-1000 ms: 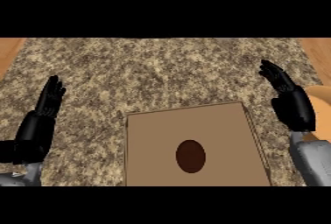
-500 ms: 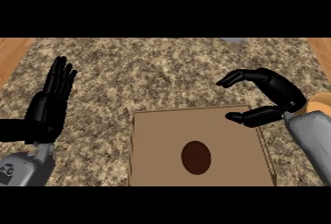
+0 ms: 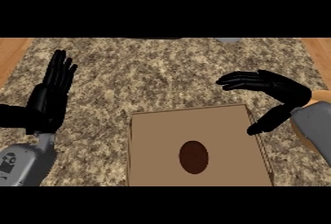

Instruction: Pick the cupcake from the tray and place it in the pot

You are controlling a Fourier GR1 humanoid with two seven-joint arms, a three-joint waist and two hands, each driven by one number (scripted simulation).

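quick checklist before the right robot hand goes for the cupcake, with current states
1. Cupcake sitting on the tray: ok.
2. Right robot hand open, holding nothing: ok.
3. Right robot hand above the cupcake: not ok, it is by the tray's far right corner.
4. Left robot hand open, left of the tray, off it: ok.
5. Pot located: ok, it is at the scene's right edge, partly hidden by the right robot hand and forearm.

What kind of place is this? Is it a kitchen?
Probably a kitchen, yes. There is a speckled stone counter with wood at its sides, and on it a brown tray holding a dark cupcake.
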